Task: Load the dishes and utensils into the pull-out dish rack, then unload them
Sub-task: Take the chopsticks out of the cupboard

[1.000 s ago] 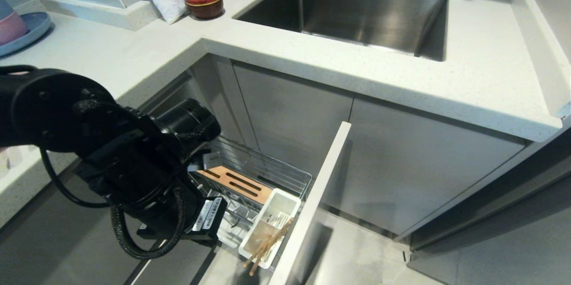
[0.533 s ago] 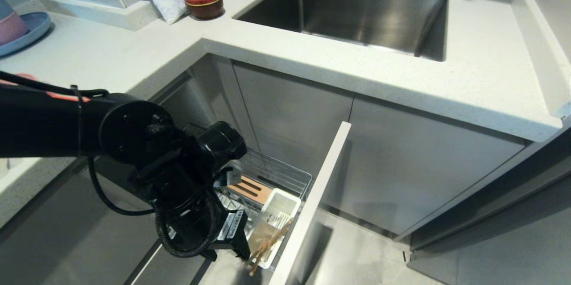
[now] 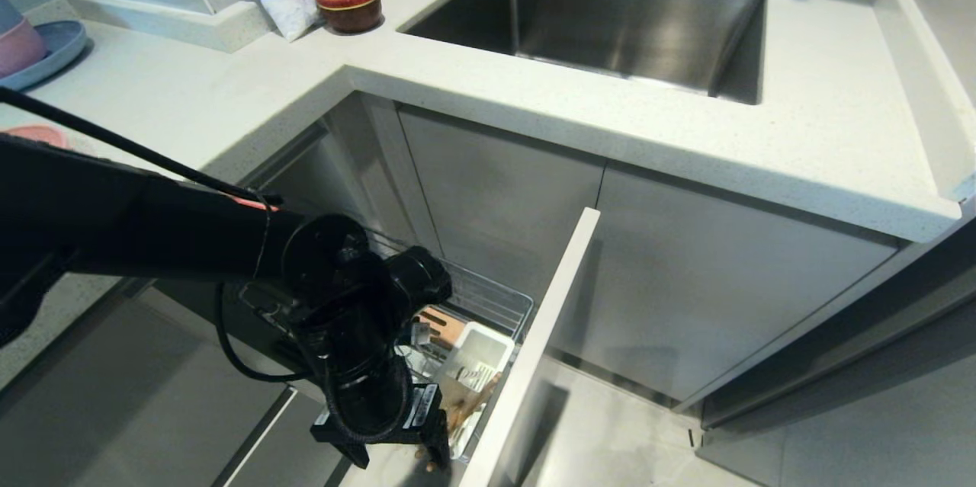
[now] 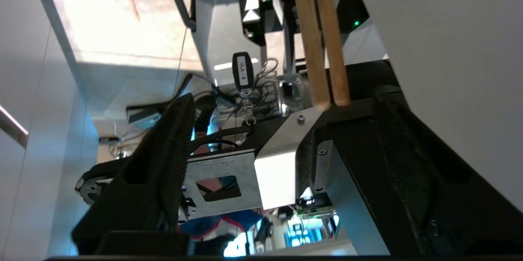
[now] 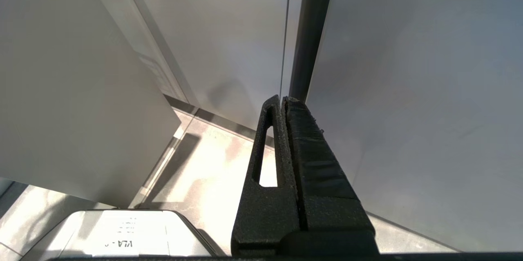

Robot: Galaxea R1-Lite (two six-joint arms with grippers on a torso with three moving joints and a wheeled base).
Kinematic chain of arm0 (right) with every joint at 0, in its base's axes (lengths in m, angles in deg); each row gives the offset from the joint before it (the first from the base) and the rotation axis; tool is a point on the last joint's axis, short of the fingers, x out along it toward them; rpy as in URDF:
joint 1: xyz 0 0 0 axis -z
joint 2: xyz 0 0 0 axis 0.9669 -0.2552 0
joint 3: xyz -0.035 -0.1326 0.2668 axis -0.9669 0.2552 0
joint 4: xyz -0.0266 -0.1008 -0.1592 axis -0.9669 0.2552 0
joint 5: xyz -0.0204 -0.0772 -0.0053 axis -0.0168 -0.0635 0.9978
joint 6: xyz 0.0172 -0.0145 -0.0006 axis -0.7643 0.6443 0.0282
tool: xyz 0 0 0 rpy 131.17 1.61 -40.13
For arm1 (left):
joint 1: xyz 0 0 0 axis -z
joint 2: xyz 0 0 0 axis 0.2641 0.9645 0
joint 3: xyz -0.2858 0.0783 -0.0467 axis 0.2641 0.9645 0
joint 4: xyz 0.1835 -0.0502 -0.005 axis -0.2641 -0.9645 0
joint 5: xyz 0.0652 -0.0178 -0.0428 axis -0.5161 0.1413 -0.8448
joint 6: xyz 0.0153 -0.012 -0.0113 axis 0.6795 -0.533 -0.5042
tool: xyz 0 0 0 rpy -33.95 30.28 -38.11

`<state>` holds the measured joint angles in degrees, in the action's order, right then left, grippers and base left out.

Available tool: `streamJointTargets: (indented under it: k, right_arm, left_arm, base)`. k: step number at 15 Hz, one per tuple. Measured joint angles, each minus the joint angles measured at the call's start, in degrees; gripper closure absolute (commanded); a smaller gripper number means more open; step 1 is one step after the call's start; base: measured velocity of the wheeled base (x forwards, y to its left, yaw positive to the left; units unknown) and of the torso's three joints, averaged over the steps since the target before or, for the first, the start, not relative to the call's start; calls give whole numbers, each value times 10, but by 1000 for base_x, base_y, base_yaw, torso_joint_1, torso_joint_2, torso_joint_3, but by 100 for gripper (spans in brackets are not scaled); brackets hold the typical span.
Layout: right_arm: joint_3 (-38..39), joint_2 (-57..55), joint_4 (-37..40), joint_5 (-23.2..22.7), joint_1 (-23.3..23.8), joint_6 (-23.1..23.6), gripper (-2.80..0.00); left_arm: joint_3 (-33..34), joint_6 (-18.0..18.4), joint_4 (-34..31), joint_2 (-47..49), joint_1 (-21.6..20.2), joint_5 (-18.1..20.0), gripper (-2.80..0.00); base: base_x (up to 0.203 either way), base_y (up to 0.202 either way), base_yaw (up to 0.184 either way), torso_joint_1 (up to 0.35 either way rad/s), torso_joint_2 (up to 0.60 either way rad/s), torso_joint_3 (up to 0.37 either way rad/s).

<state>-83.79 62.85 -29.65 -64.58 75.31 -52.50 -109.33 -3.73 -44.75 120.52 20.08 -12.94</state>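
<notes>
Left arm reaches forward and down, its tool pointing downward, fingers spread wide apart. Right tool parked, fingers pressed together.

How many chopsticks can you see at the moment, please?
2 chopsticks, lying side by side in the white cutlery tray of the pull-out dish rack; their ends reach between the open left gripper's fingers. Some may be hidden behind the left gripper.
</notes>
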Motion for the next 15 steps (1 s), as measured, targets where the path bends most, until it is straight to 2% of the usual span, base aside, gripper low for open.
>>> streamJointTargets:
  k: [7, 15]
  right_arm:
    - [0, 0, 0, 0, 0, 0, 0]
    - [0, 0, 0, 0, 0, 0, 0]
  left_arm:
    - [-1, -2, 3, 37, 0, -7, -280]
    - [-2, -23, 23, 67, -12, -54, -280]
  base:
    - [0, 0, 0, 0, 0, 0]
    - [0, 0, 0, 0, 0, 0]
